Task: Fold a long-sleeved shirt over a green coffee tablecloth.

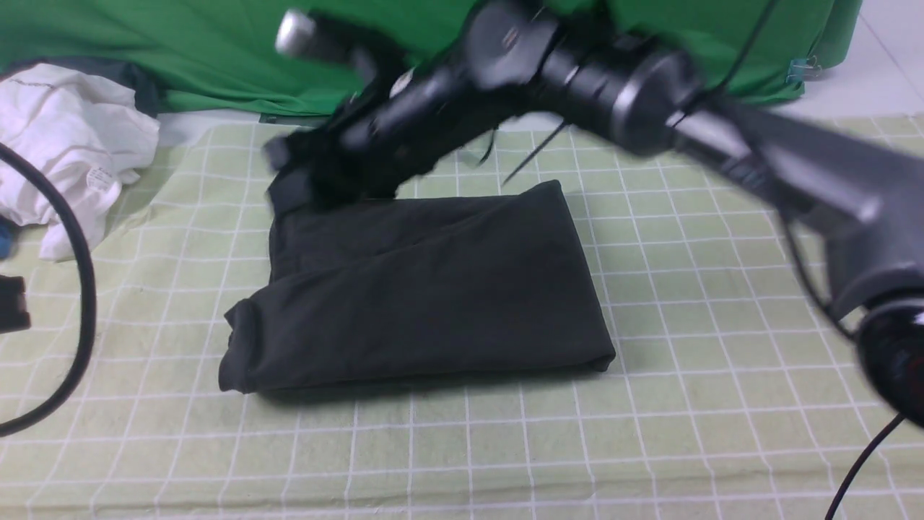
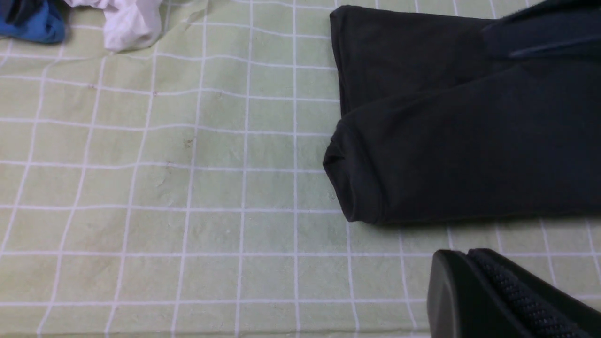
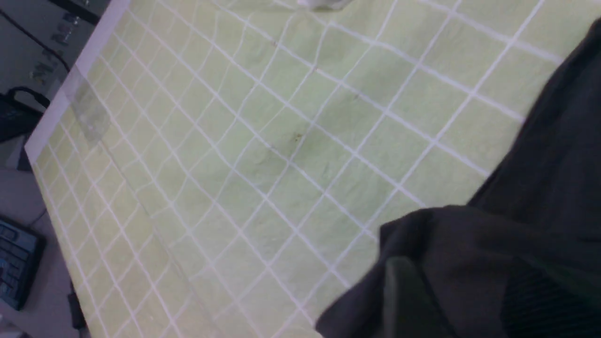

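Note:
The long-sleeved shirt [image 1: 419, 289] lies folded into a black rectangle on the green coffee tablecloth [image 1: 722, 325], a pale grid-lined cloth. My right arm reaches across to the shirt's far left corner, where the blurred right gripper [image 1: 303, 180] hovers over the cloth. In the right wrist view the shirt [image 3: 540, 188] lies below the right gripper's [image 3: 465, 300] fingers, which stand apart. The left gripper [image 2: 462, 256] is shut and empty, hovering over the tablecloth [image 2: 141, 188] near the shirt's [image 2: 469, 141] near left corner.
A crumpled white garment [image 1: 65, 144] lies at the far left, with a blue cloth [image 2: 33, 23] beside it. A deep-green backdrop [image 1: 180, 50] hangs behind. A black cable [image 1: 83, 289] loops at the left. The table edge [image 3: 70, 80] shows in the right wrist view.

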Controlling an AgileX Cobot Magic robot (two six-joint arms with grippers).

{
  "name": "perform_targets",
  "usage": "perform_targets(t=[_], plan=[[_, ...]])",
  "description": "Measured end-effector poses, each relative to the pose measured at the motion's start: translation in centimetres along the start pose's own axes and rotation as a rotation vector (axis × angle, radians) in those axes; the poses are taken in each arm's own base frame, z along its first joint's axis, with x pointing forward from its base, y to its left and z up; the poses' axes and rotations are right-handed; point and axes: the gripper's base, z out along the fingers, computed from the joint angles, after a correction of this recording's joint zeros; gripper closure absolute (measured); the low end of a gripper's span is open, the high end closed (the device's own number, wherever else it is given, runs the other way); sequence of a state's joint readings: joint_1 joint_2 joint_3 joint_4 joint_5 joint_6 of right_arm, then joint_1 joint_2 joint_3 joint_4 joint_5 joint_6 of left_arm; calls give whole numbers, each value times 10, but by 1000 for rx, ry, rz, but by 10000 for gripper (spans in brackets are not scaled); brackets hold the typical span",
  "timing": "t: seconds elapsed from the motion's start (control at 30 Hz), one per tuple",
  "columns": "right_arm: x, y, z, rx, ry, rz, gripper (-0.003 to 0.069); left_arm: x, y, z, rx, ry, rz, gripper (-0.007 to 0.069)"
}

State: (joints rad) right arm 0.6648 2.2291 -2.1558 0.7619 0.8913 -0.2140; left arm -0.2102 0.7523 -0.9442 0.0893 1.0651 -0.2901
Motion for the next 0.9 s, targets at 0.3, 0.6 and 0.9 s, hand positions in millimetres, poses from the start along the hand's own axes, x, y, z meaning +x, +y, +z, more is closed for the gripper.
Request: perform_targets(t=[0.3, 0.6, 0.9], plan=[[-17, -53, -120, 338, 86, -70, 659, -24, -29, 77, 150, 143, 49, 613], [24, -78, -120, 448, 285, -25, 659, -19, -44, 194, 170, 353, 25, 613], [93, -114, -70, 400, 426, 95, 659, 6, -40, 266, 103, 467, 30, 613]])
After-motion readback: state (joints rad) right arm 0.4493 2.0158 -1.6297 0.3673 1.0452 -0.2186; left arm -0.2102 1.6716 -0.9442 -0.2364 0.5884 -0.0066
